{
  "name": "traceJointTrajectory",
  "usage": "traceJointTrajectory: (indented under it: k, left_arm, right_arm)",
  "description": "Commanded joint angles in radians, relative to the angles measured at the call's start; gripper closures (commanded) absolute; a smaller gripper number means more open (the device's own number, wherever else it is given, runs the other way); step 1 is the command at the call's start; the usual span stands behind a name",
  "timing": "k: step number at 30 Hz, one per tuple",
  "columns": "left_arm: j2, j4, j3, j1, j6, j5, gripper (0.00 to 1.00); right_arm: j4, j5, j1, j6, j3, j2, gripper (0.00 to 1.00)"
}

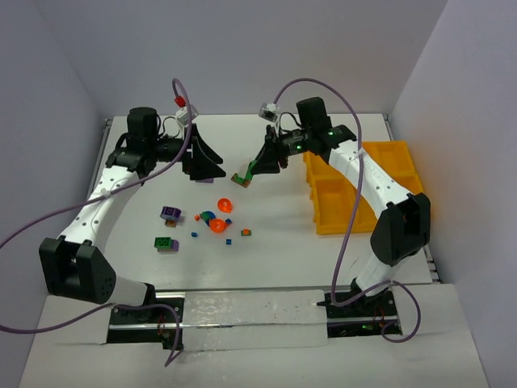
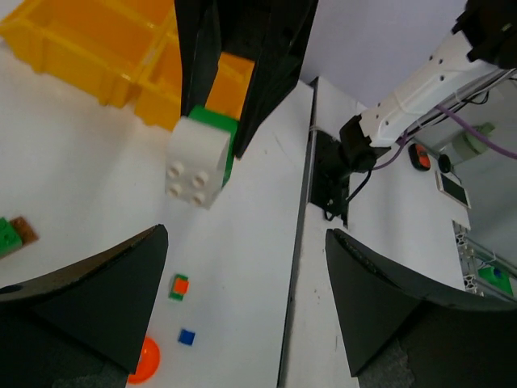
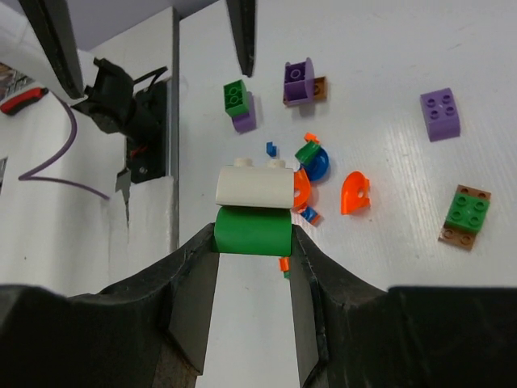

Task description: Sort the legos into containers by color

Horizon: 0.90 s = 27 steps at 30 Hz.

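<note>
My right gripper (image 3: 252,236) is shut on a green brick (image 3: 252,230) with a white brick (image 3: 254,186) stuck to it, held above the table (image 1: 275,218). In the top view that gripper (image 1: 260,166) hangs left of the yellow tray (image 1: 363,190) of containers. My left gripper (image 1: 207,168) faces it from the left and stands open with nothing between its fingers (image 2: 121,291); its wrist view shows the held white brick (image 2: 196,166). Loose legos lie below: a purple brick (image 1: 170,212), a green-on-purple brick (image 1: 166,242), two orange dishes (image 1: 224,205) and a green-on-brown brick (image 1: 239,179).
Tiny blue and orange bits (image 1: 229,241) are scattered near the dishes. Another purple brick (image 3: 441,113) and a purple-on-brown brick (image 3: 299,81) show in the right wrist view. The tray sits at the table's right edge. Purple cables loop over both arms.
</note>
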State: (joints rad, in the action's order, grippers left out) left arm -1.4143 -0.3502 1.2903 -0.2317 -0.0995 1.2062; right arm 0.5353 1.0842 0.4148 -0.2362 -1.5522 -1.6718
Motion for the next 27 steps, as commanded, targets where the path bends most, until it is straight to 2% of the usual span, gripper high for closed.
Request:
traceJointTrajectory:
  k: [1, 6, 10, 20, 27]
  left_arm:
    - [0.040, 0.307, -0.063, -0.001, -0.150, 0.107, 0.12]
    - [0.027, 0.197, -0.042, -0.030, 0.017, 0.068, 0.19]
    - [0.027, 0.167, -0.042, -0.048, 0.084, 0.042, 0.22]
    - [-0.006, 0.136, -0.015, -0.060, 0.157, 0.076, 0.23]
    - [-0.025, 0.125, -0.002, -0.065, 0.171, 0.087, 0.38]
  right_arm:
    - [0.069, 0.026, 0.046, -0.102, -0.058, 0.049, 1.00]
    - [0.047, 0.040, 0.063, -0.066, -0.083, 0.045, 1.00]
    - [0.030, 0.056, 0.072, -0.034, -0.109, 0.038, 1.00]
    - [0.009, 0.063, 0.087, 0.002, -0.132, 0.034, 1.00]
    - [0.016, 0.062, 0.094, -0.007, -0.149, 0.022, 1.00]
